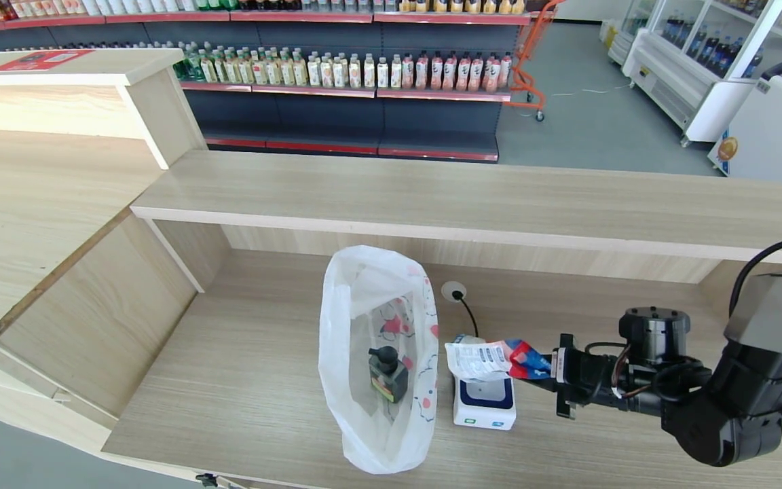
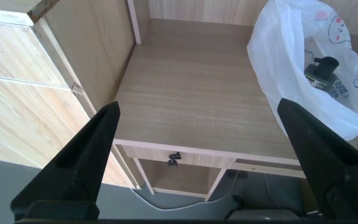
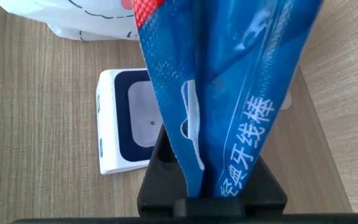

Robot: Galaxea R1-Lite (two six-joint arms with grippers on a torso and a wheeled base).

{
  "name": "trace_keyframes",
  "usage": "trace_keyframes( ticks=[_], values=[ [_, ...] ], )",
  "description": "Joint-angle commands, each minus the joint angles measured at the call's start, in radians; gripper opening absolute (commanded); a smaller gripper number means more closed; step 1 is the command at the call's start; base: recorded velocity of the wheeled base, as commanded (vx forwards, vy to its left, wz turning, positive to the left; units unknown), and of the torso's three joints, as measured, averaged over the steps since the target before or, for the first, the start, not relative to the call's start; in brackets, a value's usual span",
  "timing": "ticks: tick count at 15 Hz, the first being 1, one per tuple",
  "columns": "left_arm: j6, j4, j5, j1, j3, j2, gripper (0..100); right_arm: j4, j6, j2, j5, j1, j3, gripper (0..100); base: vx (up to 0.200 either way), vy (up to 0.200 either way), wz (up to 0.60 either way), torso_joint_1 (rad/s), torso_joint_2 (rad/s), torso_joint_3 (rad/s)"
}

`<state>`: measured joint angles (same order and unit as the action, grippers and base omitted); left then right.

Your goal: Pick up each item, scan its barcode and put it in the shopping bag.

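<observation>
The right jaws are clamping one end of a blue, red and white packet (image 1: 486, 358) (image 3: 229, 81) and holding it out level above the desk (image 1: 241, 380) (image 2: 191, 93) (image 3: 30, 124). The packet's free end, with its white printed panel, is hanging directly over the scanner (image 1: 485, 404) (image 3: 120, 137), a small white box with a dark blue window facing up. The packet is not touching the scanner.

The scanner is sitting on the desk just to the right of the shopping bag (image 1: 364, 305) (image 2: 278, 56), a thin white plastic bag with cartoon prints that is standing open. A dark bottle with a black pump top (image 1: 387, 373) (image 2: 322, 67) is standing upright inside the bag.

Behind the scanner, a black cable (image 1: 467, 314) is running out of a round port (image 1: 454, 292) in the desk.

The left jaws are standing wide apart with nothing between them, hovering off the desk's near left corner, well apart from the bag.
</observation>
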<state>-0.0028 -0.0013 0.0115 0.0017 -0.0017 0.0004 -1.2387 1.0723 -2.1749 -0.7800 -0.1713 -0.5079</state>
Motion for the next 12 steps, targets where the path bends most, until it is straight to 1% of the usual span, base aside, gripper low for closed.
trace_keyframes(
  ticks=[1, 2, 3, 4, 5, 6, 7, 8, 9, 10, 11, 12],
  values=[
    [0.0, 0.0, 0.001, 0.0, 0.0, 0.0, 100, -0.001, -0.006, 0.012, -0.001, 0.001, 0.003, 0, 0.0, 0.0, 0.0, 0.0, 0.0, 0.0],
    [0.0, 0.0, 0.001, 0.0, 0.0, 0.0, 100, 0.007, -0.046, 0.041, 0.001, 0.001, 0.003, 0, 0.0, 0.0, 0.0, 0.0, 0.0, 0.0],
    [0.0, 0.0, 0.001, 0.0, 0.0, 0.0, 100, 0.015, -0.137, 0.101, 0.002, 0.001, 0.019, 0, 0.0, 0.0, 0.0, 0.0, 0.0, 0.0],
    [0.0, 0.0, 0.001, 0.0, 0.0, 0.0, 100, 0.044, -0.273, 0.195, 0.01, 0.009, 0.045, 0, 0.0, 0.0, 0.0, 0.0, 0.0, 0.0],
    [0.0, 0.0, -0.001, 0.0, 0.0, 0.0, 100, 0.084, -0.442, 0.313, 0.025, 0.013, 0.061, 0, 0.0, 0.0, 0.0, 0.0, 0.0, 0.0],
    [0.0, 0.0, -0.001, 0.0, 0.0, 0.0, 100, 0.165, -0.666, 0.452, 0.09, 0.012, 0.061, 0, 0.0, 0.0, 0.0, 0.0, 0.0, 0.0],
    [0.0, 0.0, 0.001, 0.0, 0.0, 0.0, 100, 0.271, -0.873, 0.569, 0.153, 0.003, 0.043, 0, 0.0, 0.0, 0.0, 0.0, 0.0, 0.0],
    [0.0, 0.0, 0.001, 0.0, 0.0, 0.0, 100, 0.42, -0.994, 0.65, 0.182, -0.011, 0.005, 0, 0.0, 0.0, 0.0, 0.0, 0.0, 0.0],
    [0.0, 0.0, 0.001, 0.0, 0.0, 0.0, 100, 0.587, -1.04, 0.702, 0.194, -0.011, -0.029, 0, 0.0, 0.0, 0.0, 0.0, 0.0, 0.0],
    [0.0, 0.0, 0.001, 0.0, 0.0, 0.0, 100, 0.726, -1.075, 0.739, 0.206, -0.016, -0.052, 0, 0.0, 0.0, 0.0, 0.0, 0.0, 0.0],
    [0.0, 0.0, 0.001, 0.0, 0.0, 0.0, 100, 0.768, -1.106, 0.748, 0.208, -0.02, -0.054, 0, 0.0, 0.0, 0.0, 0.0, 0.0, 0.0],
    [0.0, 0.0, 0.001, 0.0, 0.0, 0.0, 100, 0.775, -1.189, 0.753, 0.212, -0.06, -0.043, 0, 0.0, 0.0, 0.0, 0.0, 0.0, 0.0]
  ],
)
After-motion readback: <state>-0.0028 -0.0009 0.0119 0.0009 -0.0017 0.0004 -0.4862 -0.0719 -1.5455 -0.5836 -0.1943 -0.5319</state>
